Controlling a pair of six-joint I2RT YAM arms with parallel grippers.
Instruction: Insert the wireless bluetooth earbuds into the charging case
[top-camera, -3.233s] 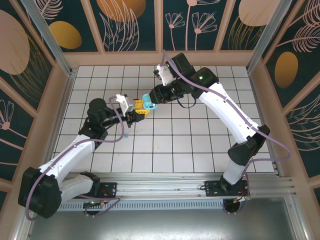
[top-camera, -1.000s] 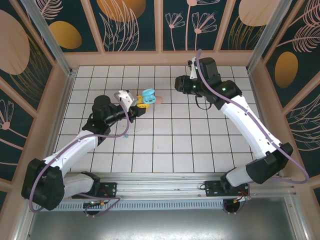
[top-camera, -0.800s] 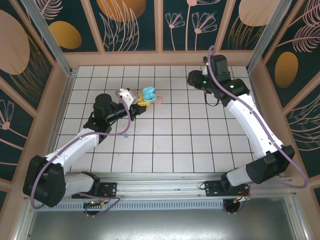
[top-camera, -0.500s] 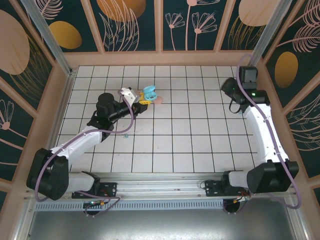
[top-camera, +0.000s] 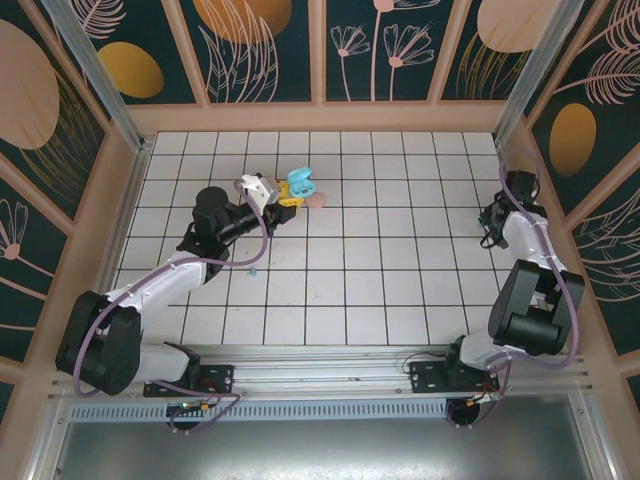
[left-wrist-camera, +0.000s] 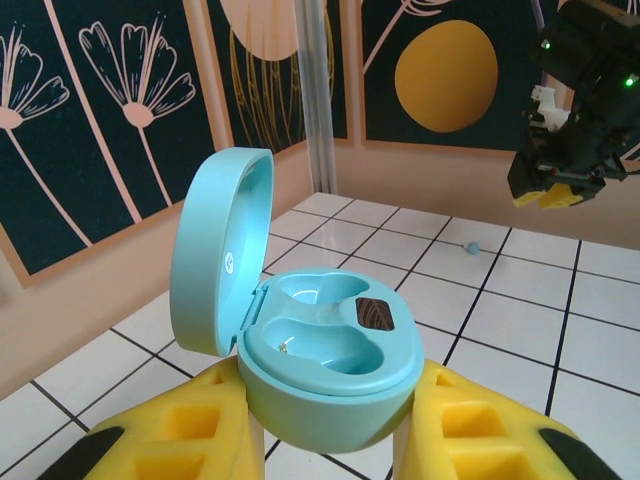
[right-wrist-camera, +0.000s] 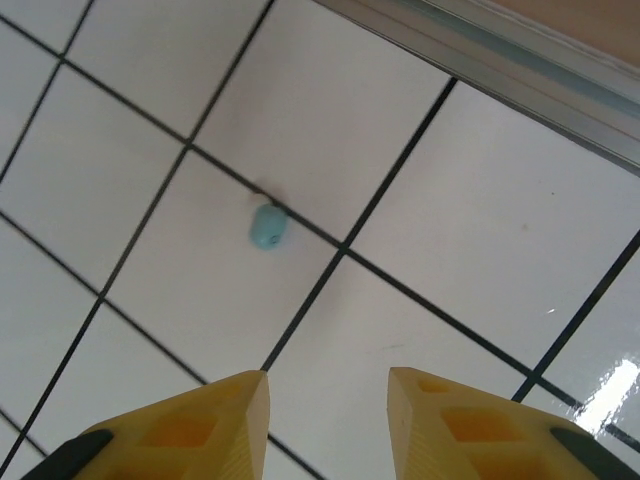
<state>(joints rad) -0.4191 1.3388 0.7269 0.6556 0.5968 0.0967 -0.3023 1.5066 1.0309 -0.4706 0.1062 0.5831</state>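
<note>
Two bare wells (left-wrist-camera: 318, 335) show inside the open teal charging case (left-wrist-camera: 335, 395).

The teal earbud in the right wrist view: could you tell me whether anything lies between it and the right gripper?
Nothing visible does. The teal earbud lies alone on white tile beside a grout line, and the right gripper points toward it with jaws apart and empty; only bare floor separates them.

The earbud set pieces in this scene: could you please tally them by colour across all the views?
Teal: 3 (open teal plastic clamshell charging case, tiny teal plastic earbud, second teal plastic earbud)
Pale pink: 1 (rounded pale pink plastic item, kind unclear)
Total: 4
</note>
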